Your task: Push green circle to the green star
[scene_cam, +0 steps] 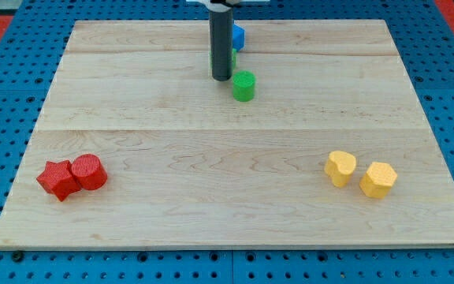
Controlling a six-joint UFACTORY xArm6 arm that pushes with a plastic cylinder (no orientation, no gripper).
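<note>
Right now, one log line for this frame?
tip just left of green circle, contact unclear | green star mostly hidden behind rod, beside blue block | circle not yet at star

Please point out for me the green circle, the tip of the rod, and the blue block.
green circle [244, 85]: camera view, on its top face.
my tip [221, 78]: camera view, the rod's very end, just to the view's left of the green circle.
blue block [238, 36]: camera view, on its visible part behind the rod.
</note>
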